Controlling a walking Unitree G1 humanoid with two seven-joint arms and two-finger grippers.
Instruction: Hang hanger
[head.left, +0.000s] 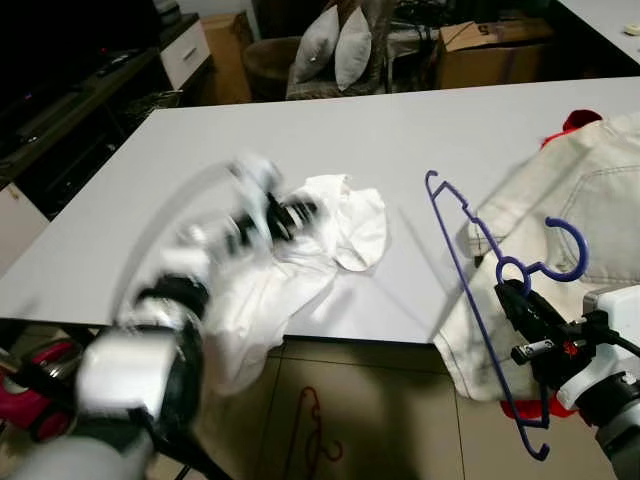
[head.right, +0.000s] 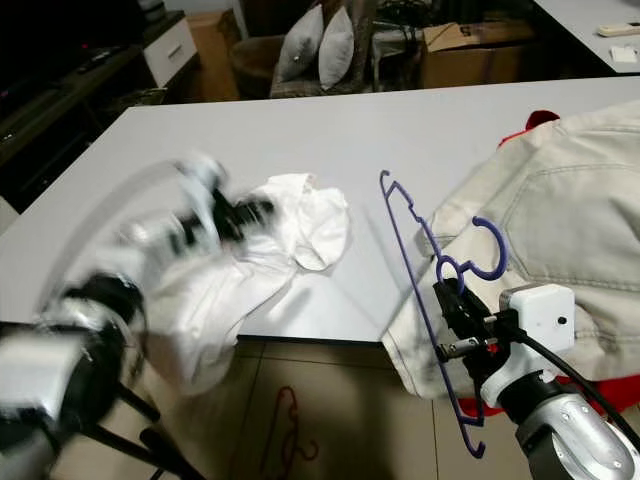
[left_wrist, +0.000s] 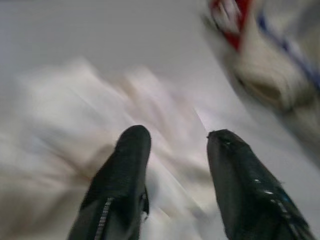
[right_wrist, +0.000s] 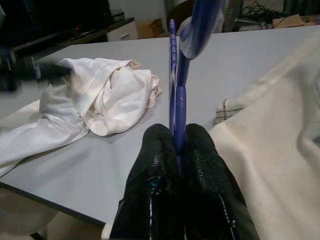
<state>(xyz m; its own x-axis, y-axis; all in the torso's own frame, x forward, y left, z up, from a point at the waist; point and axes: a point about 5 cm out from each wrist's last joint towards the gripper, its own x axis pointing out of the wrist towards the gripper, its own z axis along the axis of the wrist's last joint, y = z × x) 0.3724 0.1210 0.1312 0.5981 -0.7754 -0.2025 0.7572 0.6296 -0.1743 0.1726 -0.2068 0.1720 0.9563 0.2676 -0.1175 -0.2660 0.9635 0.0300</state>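
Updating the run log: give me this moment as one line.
right end effector: shut on blue hanger | left end effector: open over white garment, blurred | cream jacket: on table

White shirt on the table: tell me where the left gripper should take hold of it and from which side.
Probably grip the bunched fold at the top of the white shirt, coming from above with the left gripper, whose fingers are open. The cloth piles up there, while its lower part hangs limp over the table edge.

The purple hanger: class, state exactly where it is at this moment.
The purple hanger is clamped in the right pincer at the table's near right edge, between the white shirt and the cream garment.
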